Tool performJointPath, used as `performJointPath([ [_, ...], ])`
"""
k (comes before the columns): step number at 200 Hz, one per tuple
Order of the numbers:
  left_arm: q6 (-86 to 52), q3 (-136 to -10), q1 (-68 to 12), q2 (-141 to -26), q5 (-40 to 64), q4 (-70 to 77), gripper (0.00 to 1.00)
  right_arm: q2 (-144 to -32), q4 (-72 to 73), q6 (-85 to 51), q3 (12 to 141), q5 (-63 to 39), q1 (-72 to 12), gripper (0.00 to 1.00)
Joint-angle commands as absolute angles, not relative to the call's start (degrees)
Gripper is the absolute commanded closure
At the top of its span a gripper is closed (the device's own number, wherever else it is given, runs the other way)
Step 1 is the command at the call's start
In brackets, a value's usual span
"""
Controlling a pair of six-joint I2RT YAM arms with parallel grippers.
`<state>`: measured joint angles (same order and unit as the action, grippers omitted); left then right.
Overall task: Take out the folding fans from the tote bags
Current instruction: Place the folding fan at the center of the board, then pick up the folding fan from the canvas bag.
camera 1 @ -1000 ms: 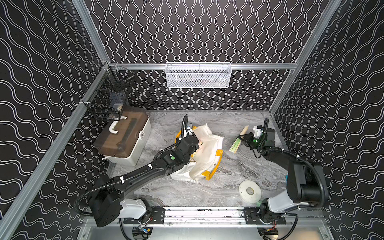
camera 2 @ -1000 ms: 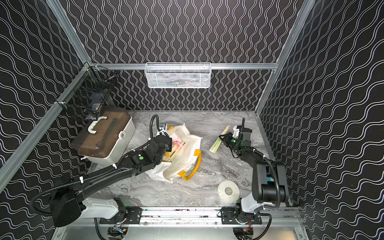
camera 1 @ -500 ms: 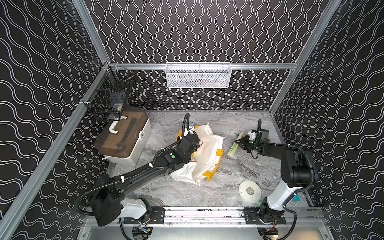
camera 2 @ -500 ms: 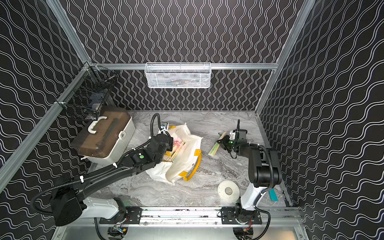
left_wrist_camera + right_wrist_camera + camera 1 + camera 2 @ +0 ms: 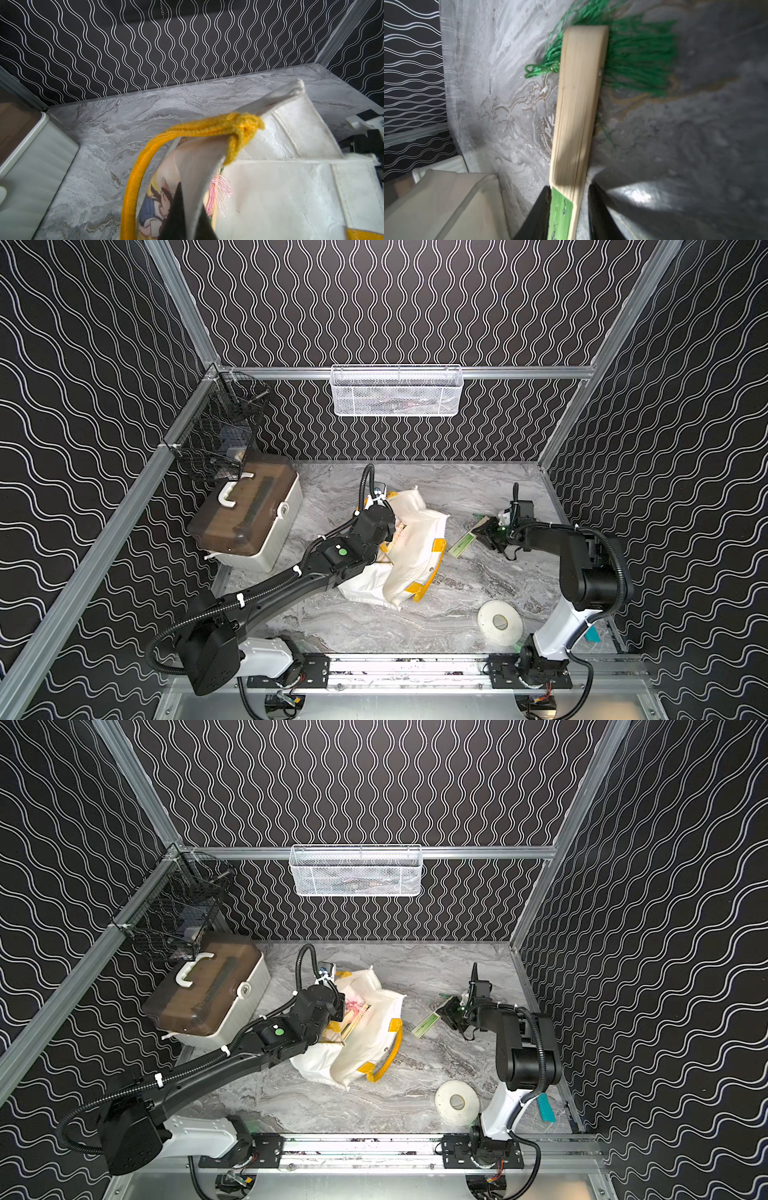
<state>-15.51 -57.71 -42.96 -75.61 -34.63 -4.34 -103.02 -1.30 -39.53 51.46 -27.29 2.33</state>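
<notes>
The white tote bag [image 5: 415,547] with yellow-orange handles lies slumped mid-table in both top views. My left gripper [image 5: 188,218] is shut on the bag's upper fabric edge and holds its mouth up. Inside the mouth show bamboo ribs and pink tassels of folding fans [image 5: 357,1017], and a pink tassel [image 5: 218,193] shows in the left wrist view. To the bag's right a green fan [image 5: 464,544] lies flat on the table, its green tassel [image 5: 637,62] spread out. My right gripper [image 5: 570,186] stands open astride the fan; one finger touches it and a gap shows at the other.
A white box with a brown lid [image 5: 249,518] stands at the left. A white tape roll [image 5: 498,622] lies front right, with a teal strip [image 5: 545,1108] beside the right arm's base. A white mesh basket [image 5: 397,391] and a black wire basket [image 5: 220,439] hang on the walls.
My right gripper has carried the green fan a little left and down onto the table, and its jaws have come apart. The left gripper still holds the bag's edge.
</notes>
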Motion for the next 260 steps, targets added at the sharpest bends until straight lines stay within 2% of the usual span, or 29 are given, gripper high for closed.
performJointPath([
  [1, -17.2, -57.5, -42.7, -74.8, -34.6, -2.5, 1.0, -102.2, -6.1, -38.6, 51.7, -23.0, 2.3, 0.64],
  [47, -17.3, -57.2, -42.7, -74.1, -34.2, -2.5, 1.0, -99.2, -9.2, -37.1, 52.9, -21.3, 2.3, 0.6],
  [91, -17.1, -57.0, -42.5, -74.0, -33.5, -2.2, 1.0, -89.3, -15.7, -34.1, 54.7, -19.4, 0.6, 0.56],
  [135, -17.5, -56.7, -42.5, -74.4, -33.4, -1.5, 1.0, -72.5, -19.1, -31.6, 56.3, -18.0, -7.4, 0.49],
  [159, -17.6, -56.9, -42.5, -74.5, -32.9, -0.7, 1.0, -67.7, -17.8, -31.5, 56.8, -20.7, -13.9, 0.49],
  [173, -17.7, -57.5, -42.5, -74.7, -32.9, -0.9, 1.0, -67.0, -16.4, -31.9, 56.7, -22.8, -17.7, 0.53],
  [206, -17.9, -58.7, -42.5, -75.2, -32.9, -0.8, 1.0, -67.8, -11.0, -31.5, 54.2, -24.2, -27.4, 0.54],
  [260, -18.8, -59.7, -42.5, -75.0, -31.9, -0.5, 1.0, -78.1, -7.0, -30.6, 53.3, -19.7, -39.5, 0.55],
])
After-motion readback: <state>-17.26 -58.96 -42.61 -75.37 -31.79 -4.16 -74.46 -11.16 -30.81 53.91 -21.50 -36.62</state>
